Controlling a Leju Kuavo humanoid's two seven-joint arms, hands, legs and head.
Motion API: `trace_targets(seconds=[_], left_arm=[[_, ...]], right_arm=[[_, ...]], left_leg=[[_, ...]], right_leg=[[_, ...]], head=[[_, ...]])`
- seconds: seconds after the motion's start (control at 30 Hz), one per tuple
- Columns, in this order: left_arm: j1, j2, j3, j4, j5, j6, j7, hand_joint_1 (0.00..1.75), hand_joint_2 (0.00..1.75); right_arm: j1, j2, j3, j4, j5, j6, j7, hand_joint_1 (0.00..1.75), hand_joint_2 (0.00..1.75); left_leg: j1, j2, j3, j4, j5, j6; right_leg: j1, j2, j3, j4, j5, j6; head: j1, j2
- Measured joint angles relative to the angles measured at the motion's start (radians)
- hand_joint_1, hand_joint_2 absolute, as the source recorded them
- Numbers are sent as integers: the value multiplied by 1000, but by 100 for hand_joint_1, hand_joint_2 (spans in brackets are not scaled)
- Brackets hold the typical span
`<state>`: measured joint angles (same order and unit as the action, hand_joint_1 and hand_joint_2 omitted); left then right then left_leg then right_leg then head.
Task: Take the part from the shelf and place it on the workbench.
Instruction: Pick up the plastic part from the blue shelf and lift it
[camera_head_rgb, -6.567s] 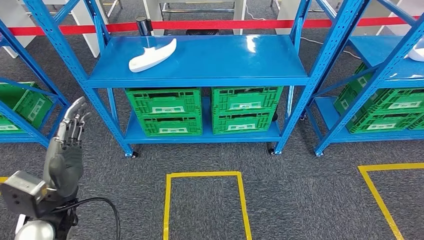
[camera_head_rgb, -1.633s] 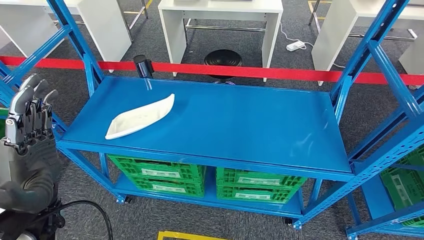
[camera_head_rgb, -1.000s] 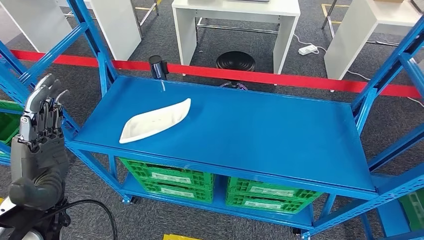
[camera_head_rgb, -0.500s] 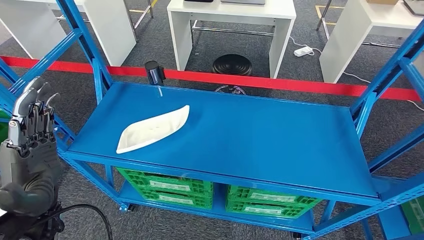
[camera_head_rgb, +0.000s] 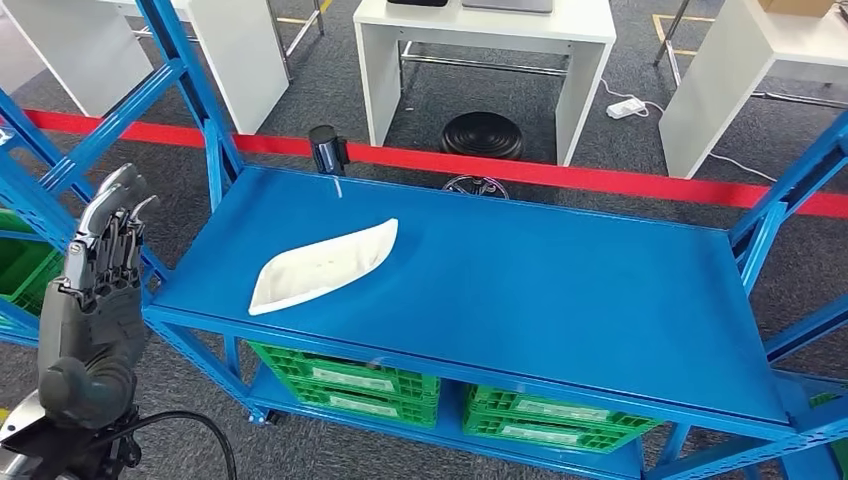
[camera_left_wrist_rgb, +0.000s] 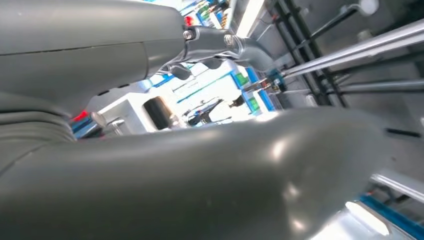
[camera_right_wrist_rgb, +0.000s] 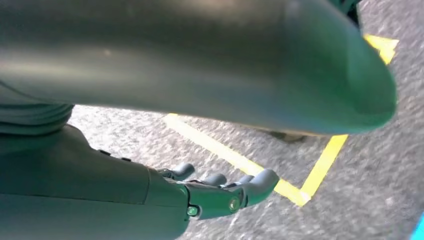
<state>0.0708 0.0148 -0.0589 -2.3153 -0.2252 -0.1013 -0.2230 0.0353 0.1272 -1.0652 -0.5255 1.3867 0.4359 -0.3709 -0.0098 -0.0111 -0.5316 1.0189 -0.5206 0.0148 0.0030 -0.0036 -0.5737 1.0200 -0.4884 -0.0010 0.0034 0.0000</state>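
A white, boat-shaped part (camera_head_rgb: 322, 267) lies on the left half of the blue shelf top (camera_head_rgb: 560, 290). My left hand (camera_head_rgb: 95, 300) is raised at the lower left of the head view, fingers straight and pointing up, holding nothing, left of the shelf's front corner and apart from the part. The left wrist view has the thick grey thumb (camera_left_wrist_rgb: 210, 175) close up. My right hand (camera_right_wrist_rgb: 220, 195) hangs over the grey carpet in the right wrist view, fingers loosely extended and empty.
Blue uprights (camera_head_rgb: 195, 90) frame the shelf. Green crates (camera_head_rgb: 350, 385) sit on the lower level. A red barrier tape (camera_head_rgb: 560, 172) runs behind, with white workbenches (camera_head_rgb: 485, 40) and a black stool (camera_head_rgb: 482, 132) beyond. Yellow floor tape (camera_right_wrist_rgb: 320, 165) marks the carpet.
The camera has moved closer and shifted, so the shelf and part sit slightly further right and lower. My left hand stays raised and empty, now a little nearer the shelf corner.
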Motion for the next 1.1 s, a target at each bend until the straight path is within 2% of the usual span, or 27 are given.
trace_targets(seconds=[0.07, 0.4, 0.8, 1.1], left_arm=[[0, 4, 0, 8, -38, -2, 1, 0, 175], [-8, 20, 0, 65, -328, 14, 89, 0, 175], [-40, 21, -2, 178, -600, 54, 149, 0, 175], [-60, 16, -17, 266, -687, 61, 176, 0, 175]], right_arm=[[1, 2, 0, -4, -1, -1, 1, 0, 0], [0, 8, 0, -18, 8, -2, -8, 0, 0], [-2, 8, 0, -18, 14, -25, -15, 0, 0], [-11, 6, 1, -12, 16, -38, -12, 0, 0]], left_leg=[[1, 2, 3, -4, 0, -1], [3, 4, 9, -15, 5, -13], [1, 4, 11, -15, 5, -13], [1, 4, 11, -15, 5, -13]], right_leg=[[1, 1, 0, 0, 0, -1], [1, 2, 0, 0, -2, -11], [-1, 3, 2, 0, -2, -10], [-1, 3, 2, -1, -2, -10]], head=[[-1, 0], [-2, 0], [-2, 0], [-2, 0]])
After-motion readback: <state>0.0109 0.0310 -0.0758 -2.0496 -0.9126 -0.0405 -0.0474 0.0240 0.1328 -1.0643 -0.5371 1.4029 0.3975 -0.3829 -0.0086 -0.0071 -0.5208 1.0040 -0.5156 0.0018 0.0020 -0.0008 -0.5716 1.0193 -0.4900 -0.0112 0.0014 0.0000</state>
